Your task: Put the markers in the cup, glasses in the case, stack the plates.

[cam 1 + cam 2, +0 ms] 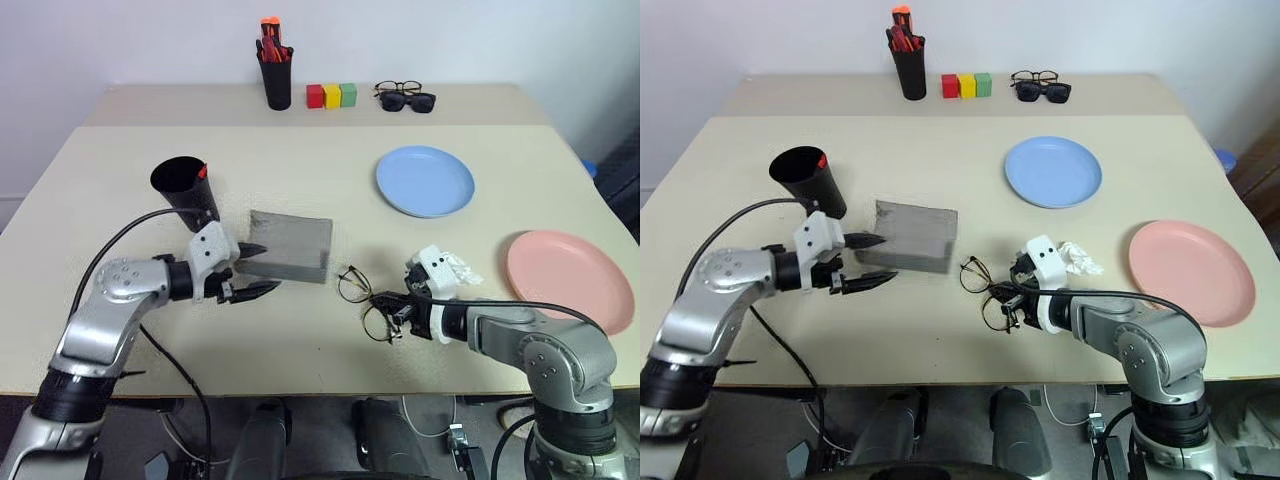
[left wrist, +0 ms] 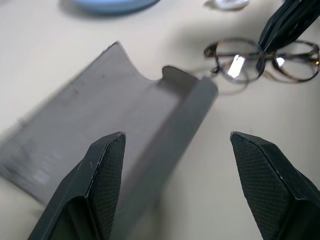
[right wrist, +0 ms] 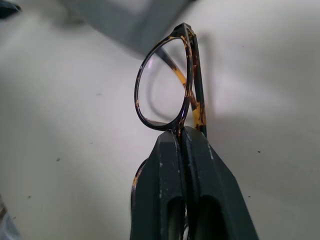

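The glasses (image 1: pixel 358 296) lie on the table near its front edge, and my right gripper (image 1: pixel 392 310) is shut on their frame between the two lenses (image 3: pixel 160 85). Left of them the grey case (image 1: pixel 292 247) lies open and flat. At the case's left edge my left gripper (image 1: pixel 270 267) stands open with nothing between its fingers. The black cup (image 1: pixel 186 192) stands just behind it, a marker's red end (image 1: pixel 202 171) poking over the rim. The light blue plate (image 1: pixel 425 181) sits mid-right. The pink plate (image 1: pixel 570 279) sits at the far right.
A crumpled white scrap (image 1: pixel 462 268) lies beside my right wrist. Along the back edge stand a black holder with orange-red markers (image 1: pixel 274 66), three coloured blocks (image 1: pixel 331 95) and dark sunglasses with another pair of spectacles (image 1: pixel 405 98).
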Controlling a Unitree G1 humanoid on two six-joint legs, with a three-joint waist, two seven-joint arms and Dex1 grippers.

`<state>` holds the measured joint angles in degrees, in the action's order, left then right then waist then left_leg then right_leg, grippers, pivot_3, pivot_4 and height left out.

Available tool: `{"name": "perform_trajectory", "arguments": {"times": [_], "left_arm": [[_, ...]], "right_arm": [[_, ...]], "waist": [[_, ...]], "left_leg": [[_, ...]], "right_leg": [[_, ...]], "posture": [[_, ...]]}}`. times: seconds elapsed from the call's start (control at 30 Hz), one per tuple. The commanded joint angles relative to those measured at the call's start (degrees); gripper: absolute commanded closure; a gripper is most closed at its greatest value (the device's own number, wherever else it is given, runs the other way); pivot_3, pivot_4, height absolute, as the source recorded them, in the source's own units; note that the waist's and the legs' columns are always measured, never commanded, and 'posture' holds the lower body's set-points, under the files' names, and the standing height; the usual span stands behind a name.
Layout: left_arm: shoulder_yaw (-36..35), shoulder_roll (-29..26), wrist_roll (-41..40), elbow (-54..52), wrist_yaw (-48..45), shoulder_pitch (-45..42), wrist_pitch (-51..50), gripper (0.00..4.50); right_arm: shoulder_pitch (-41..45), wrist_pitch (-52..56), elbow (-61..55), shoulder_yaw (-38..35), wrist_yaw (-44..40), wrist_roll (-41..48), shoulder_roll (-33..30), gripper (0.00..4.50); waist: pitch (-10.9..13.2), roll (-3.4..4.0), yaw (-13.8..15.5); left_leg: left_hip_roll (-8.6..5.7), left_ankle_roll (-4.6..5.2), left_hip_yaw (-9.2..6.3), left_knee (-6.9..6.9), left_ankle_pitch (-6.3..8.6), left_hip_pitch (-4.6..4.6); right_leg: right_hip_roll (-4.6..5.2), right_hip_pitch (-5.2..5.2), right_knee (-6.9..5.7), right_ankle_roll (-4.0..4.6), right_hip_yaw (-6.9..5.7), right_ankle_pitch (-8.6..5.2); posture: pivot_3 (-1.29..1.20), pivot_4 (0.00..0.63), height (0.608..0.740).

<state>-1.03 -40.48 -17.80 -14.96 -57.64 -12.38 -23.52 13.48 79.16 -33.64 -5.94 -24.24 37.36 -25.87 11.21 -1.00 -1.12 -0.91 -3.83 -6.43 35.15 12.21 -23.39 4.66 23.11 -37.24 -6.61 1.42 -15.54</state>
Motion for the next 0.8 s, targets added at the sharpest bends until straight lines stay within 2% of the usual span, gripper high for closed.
{"name": "perform_trajectory", "arguments": {"times": [0.03, 0.13, 0.23, 0.4, 0.47, 0.57, 0.7, 0.8], "left_arm": [[-5.1, -0.7, -2.2, -3.0, 3.4, 2.5, -2.3, 1.07], [-9.8, -0.5, -3.2, -3.4, 6.8, 5.3, -3.7, 1.07], [-13.0, -0.6, -3.4, -4.2, 8.6, 8.7, -3.8, 1.07], [-16.6, -0.5, -4.5, -4.3, 10.5, 12.9, -3.7, 1.07], [-18.6, -0.4, -5.2, -4.9, 10.8, 15.0, -3.5, 1.07], [-20.5, -0.5, -6.0, -6.2, 11.4, 17.5, -3.8, 1.07], [-22.1, -0.5, -6.7, -9.4, 12.5, 20.7, -4.4, 1.07], [-22.2, -0.3, -7.0, -10.6, 13.3, 21.5, -4.7, 1.07]], "right_arm": [[2.9, -2.4, -2.2, 1.0, -1.7, -0.7, -5.5, 4.48], [9.9, -8.5, -3.6, 6.0, -7.1, -2.5, -13.3, 4.48], [19.7, -16.7, -0.8, 12.9, -13.4, -5.0, -15.6, 4.48], [33.8, -27.3, 17.6, 24.6, -14.6, -13.1, -4.0, 4.48], [37.2, -32.4, 25.9, 28.7, -14.6, -16.8, 2.2, 4.48], [40.1, -38.8, 36.3, 32.2, -15.1, -22.0, 7.8, 4.48], [42.2, -46.4, 48.1, 34.7, -15.1, -28.1, 11.7, 4.48], [39.9, -46.3, 46.8, 35.6, -18.2, -29.7, 10.8, 4.48]], "waist": [[0.0, 0.0, 0.1], [0.0, 0.02, 0.0], [0.0, 0.03, -0.7], [0.0, -0.02, -1.5], [0.0, -0.02, -1.5], [0.0, 0.0, -1.3], [0.0, -0.02, -1.1], [0.0, -0.01, -1.0]], "left_leg": [[0.0, 0.0, 0.01, 0.01, 0.0, -0.01], [-0.02, 0.0, 0.05, 0.06, 0.0, -0.03], [0.1, 0.0, 0.09, -0.02, 0.0, 0.01], [0.26, 0.01, 0.08, -0.05, 0.01, 0.03], [0.25, 0.0, 0.12, -0.05, 0.01, 0.02], [0.25, 0.0, 0.11, -0.07, 0.01, -0.02], [0.13, -0.01, 0.08, -0.06, 0.0, -0.05], [0.08, -0.02, 0.07, -0.06, 0.0, -0.05]], "right_leg": [[0.01, -0.01, 0.01, 0.0, 0.01, 0.0], [0.04, -0.01, 0.09, 0.0, 0.01, 0.0], [-0.05, 0.05, 0.08, 0.03, 0.01, -0.02], [-0.17, 0.06, 0.05, 0.13, -0.04, -0.03], [-0.16, 0.07, 0.06, 0.14, -0.02, -0.02], [-0.16, 0.17, 0.02, 0.16, -0.01, 0.0], [-0.05, 0.16, 0.01, 0.15, -0.02, 0.01], [-0.01, 0.15, 0.02, 0.15, -0.02, 0.01]], "posture": [[0.0, 0.15, 0.74], [0.0, 0.15, 0.74], [0.0, 0.15, 0.74], [0.0, 0.15, 0.74], [0.0, 0.15, 0.74], [0.0, 0.15, 0.74], [0.0, 0.15, 0.74], [0.0, 0.15, 0.74]]}}
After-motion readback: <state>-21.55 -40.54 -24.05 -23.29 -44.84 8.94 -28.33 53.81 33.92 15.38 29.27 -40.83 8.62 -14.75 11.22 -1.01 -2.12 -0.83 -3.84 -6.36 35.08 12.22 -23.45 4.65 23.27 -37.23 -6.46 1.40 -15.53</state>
